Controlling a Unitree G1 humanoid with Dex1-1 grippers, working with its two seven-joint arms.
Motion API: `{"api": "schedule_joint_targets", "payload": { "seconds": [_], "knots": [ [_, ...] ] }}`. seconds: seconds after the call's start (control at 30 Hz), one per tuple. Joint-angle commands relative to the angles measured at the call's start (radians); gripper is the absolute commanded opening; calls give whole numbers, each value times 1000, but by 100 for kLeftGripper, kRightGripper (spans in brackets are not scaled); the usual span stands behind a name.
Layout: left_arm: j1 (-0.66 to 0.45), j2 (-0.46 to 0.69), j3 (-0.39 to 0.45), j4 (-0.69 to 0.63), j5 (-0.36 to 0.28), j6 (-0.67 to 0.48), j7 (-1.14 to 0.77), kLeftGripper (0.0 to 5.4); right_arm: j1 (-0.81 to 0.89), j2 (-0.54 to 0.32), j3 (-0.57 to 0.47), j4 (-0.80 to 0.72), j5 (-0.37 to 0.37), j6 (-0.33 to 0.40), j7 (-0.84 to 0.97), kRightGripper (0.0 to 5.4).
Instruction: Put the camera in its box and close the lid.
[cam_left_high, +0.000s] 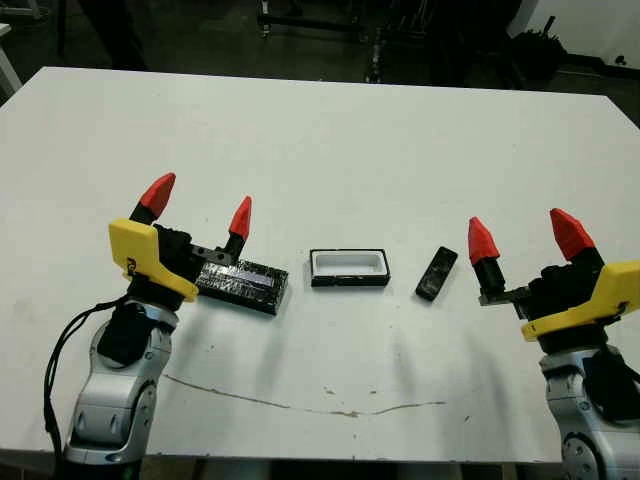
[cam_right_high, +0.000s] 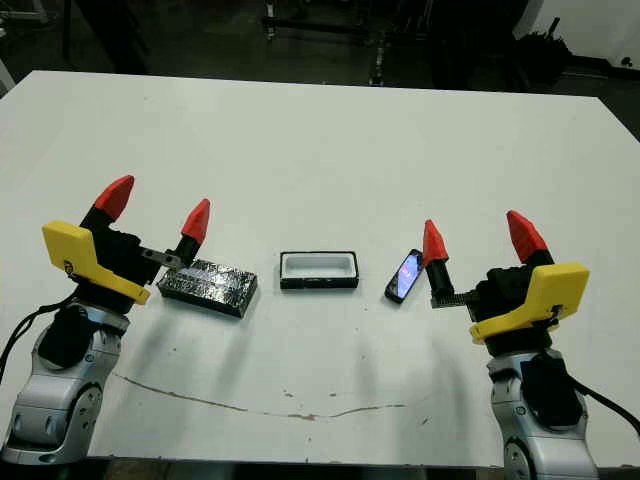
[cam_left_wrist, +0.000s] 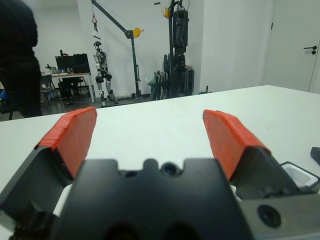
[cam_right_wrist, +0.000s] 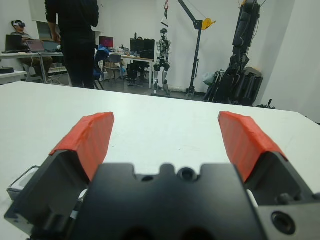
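— Where is the camera (cam_left_high: 436, 273) now?

— It lies flat on the white bench (cam_left_high: 330, 140), just at 3 o'clock of the box (cam_left_high: 348, 268), near but not touching. It is a little tilted, its far end pointing to about 1 o'clock.

— And the box, is something in it?

— No, the white lining is bare. The box sits in the middle of the near part of the bench, open side up. The lid (cam_left_high: 243, 284) lies apart at 9 o'clock of the box, flat, with its shiny face up.

— What are the arms doing?

— The right gripper (cam_left_high: 522, 240) hangs just at 3 o'clock of the camera, its fingers spread wide and holding nothing. The left gripper (cam_left_high: 198, 205) is over the far end of the lid, at 9 o'clock, also wide and empty.

— So which step is it?

— I think the very first one: nothing is picked up yet. The next move, in my opinion, asks the right gripper to come over the camera, turn so the fingers cross its narrow side, and close. The camera is slim and glossy, so it may slip.
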Motion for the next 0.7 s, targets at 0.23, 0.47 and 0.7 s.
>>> {"api": "schedule_joint_targets", "payload": {
  "seconds": [0.23,0.47,0.7],
  "knots": [
    [4,3,-4,13,1,4,-9,540,-8,-25,11,-6,-12,45,-3,538],
    [10,-7,-4,10,-7,11,-5,540,-66,0,70,-49,-163,139,-117,538],
    [25,-22,-7,-2,-25,35,-10,540,-123,188,211,-8,-280,224,-309,538]
  ]
}}
